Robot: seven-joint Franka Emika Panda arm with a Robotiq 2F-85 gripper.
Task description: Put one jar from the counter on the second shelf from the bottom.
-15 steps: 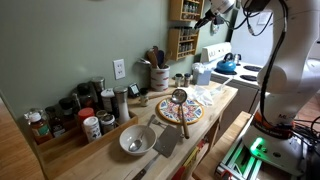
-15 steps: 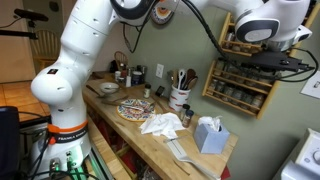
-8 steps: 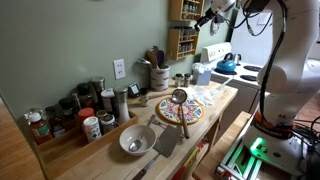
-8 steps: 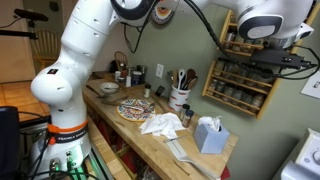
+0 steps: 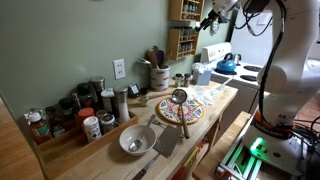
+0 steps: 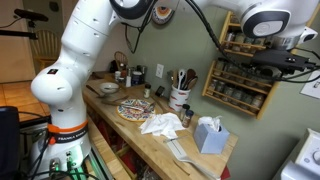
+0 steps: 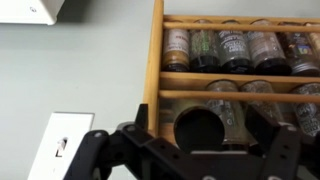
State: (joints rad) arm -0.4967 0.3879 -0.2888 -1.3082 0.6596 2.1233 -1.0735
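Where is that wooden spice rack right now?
In an exterior view, the spice rack hangs on the green wall above the counter, up beside the utensil crock and above the blue tissue box.

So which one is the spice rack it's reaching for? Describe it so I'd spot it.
Follow the long wooden counter to the utensil crock by the green wall. Up the wall just past it hangs the wooden spice rack, where the pincer hovers. Unlike the tray of bottles standing on the counter, it is wall-mounted, with little jars in tiered rows.
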